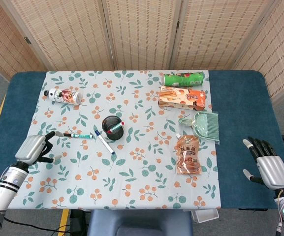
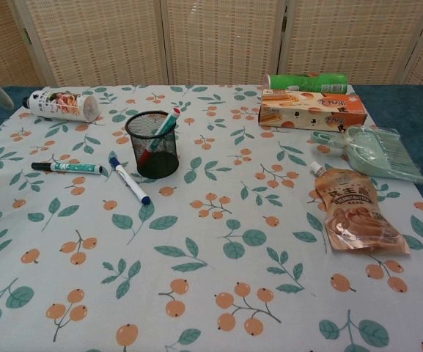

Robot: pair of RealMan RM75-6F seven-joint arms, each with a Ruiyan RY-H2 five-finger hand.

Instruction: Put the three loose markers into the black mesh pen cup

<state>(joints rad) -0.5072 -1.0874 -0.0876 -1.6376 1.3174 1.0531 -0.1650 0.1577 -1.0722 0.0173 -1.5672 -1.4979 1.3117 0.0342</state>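
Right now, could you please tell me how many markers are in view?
3. One red-capped marker stands tilted in the pen cup. A green marker lies on the tablecloth left of the cup, and a blue marker lies beside it, nearer the cup.

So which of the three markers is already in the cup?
The red-capped marker: it stands tilted inside the cup. The black-capped marker and the blue-capped marker lie flat on the cloth to its left.

pen cup [image 2: 152,144] black mesh | tablecloth [image 2: 218,257] white, leaf-and-berry print | can [image 2: 306,81] green
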